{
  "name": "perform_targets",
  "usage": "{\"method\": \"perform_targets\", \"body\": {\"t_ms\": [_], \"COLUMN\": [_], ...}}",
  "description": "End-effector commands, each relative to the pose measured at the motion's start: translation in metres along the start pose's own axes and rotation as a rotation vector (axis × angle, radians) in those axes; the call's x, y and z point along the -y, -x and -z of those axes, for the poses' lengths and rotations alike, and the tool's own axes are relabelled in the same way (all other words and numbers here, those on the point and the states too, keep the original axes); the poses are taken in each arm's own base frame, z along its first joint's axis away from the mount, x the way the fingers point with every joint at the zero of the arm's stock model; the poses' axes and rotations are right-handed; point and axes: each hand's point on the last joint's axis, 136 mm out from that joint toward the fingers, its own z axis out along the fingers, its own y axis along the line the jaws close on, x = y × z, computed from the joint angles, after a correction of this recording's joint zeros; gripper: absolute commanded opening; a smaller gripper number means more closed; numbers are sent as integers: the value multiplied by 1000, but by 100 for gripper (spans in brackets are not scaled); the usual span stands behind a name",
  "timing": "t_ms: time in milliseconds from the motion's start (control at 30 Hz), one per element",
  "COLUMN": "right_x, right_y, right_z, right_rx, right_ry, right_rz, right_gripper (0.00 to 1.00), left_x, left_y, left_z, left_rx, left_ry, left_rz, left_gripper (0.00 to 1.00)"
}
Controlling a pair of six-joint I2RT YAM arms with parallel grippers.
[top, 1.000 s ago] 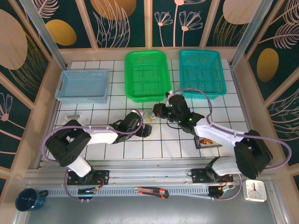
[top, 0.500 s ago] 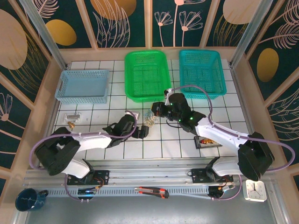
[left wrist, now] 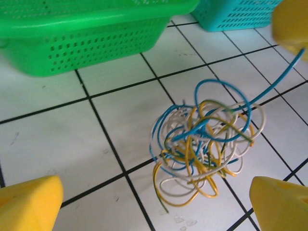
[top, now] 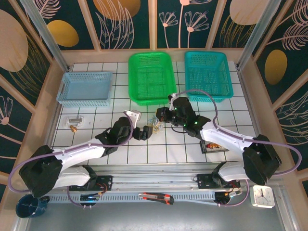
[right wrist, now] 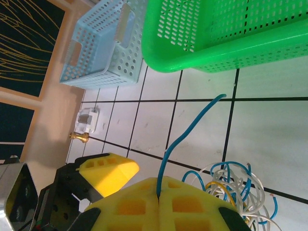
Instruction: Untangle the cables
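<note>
The cables (left wrist: 207, 144) lie in one loose tangle of blue, yellow and whitish loops on the white tiled table (top: 139, 154); from above the cables (top: 155, 121) sit between both grippers. My left gripper (left wrist: 154, 211) is open, its yellow fingers (left wrist: 29, 204) wide apart just short of the tangle, touching nothing. My right gripper (right wrist: 159, 192) is shut on a blue cable (right wrist: 183, 139), which runs in a slack curve from the tangle up to its pads (left wrist: 291, 24). In the top view the left gripper (top: 146, 130) is at the tangle's near left and the right gripper (top: 161, 115) at its right.
A green basket (top: 151, 77) stands just behind the tangle, a teal basket (top: 208, 74) to its right and a light blue basket (top: 85, 88) at far left. A small white part (top: 74, 120) and a brass piece (top: 73, 128) lie left. A dark packet (top: 214, 147) lies under the right arm.
The left arm has stretched out and swung its elbow to the left, bringing its gripper a little closer to the tangle. The right gripper has barely moved and keeps the blue cable.
</note>
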Motion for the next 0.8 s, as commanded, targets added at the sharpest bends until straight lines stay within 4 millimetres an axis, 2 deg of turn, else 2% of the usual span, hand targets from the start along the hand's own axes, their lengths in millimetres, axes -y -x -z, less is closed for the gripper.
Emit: {"method": "perform_targets", "body": {"t_ms": [0, 300, 433, 567, 767], "right_x": [-12, -29, -42, -63, -99], "right_y": [-2, -9, -8, 5, 36], "right_z": [-3, -6, -4, 5, 28], "right_rx": [-4, -29, -29, -4, 55], "right_ry": [49, 81, 112, 165, 266], "right_rz": [40, 62, 66, 67, 76], "right_gripper": [0, 0, 0, 0, 0], "left_x": [19, 32, 33, 28, 11], "left_y": [18, 34, 31, 16, -9], "left_z": [-5, -24, -35, -41, -39], "left_rx": [54, 108, 103, 85, 68], "left_ry": [-77, -122, -125, -124, -87], "left_rz": [-69, -104, -111, -103, -73], "left_gripper": [99, 99, 96, 82, 52]}}
